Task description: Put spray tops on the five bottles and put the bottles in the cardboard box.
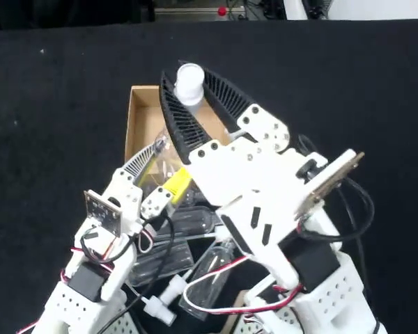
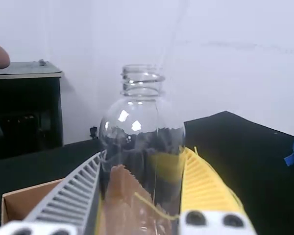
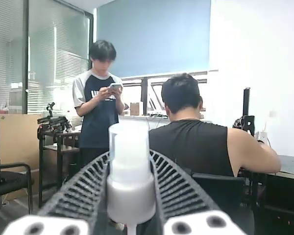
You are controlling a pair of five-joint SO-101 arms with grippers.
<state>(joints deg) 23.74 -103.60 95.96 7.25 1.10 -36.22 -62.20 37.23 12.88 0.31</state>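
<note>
Nearest from above, at the near edge of the black-clothed worktop point(image 1: 42, 104): spare clear bottles point(image 1: 210, 271) lying flat between the two arm bases, a second spray top point(image 1: 159, 305) among them. Farther in, toward the middle: open cardboard box point(image 1: 141, 115). Above it, left gripper point(image 1: 164, 156) clamped on a clear bottle point(image 1: 168, 163); right gripper point(image 1: 189, 75) pinching a white spray top point(image 1: 189, 83) over the box's far rim. From the left wrist: that bottle point(image 2: 142, 142), upright and uncapped, squeezed between a grey finger point(image 2: 68, 200) and a yellow finger point(image 2: 206, 188), box corner point(image 2: 17, 208) below; behind, white wall and dark cabinet point(image 2: 24, 112). From the right wrist: spray top point(image 3: 131, 176) gripped between black ribbed fingers point(image 3: 78, 191); beyond, glass partition with blinds point(image 3: 54, 58), blue blind point(image 3: 152, 34), white wall.
</note>
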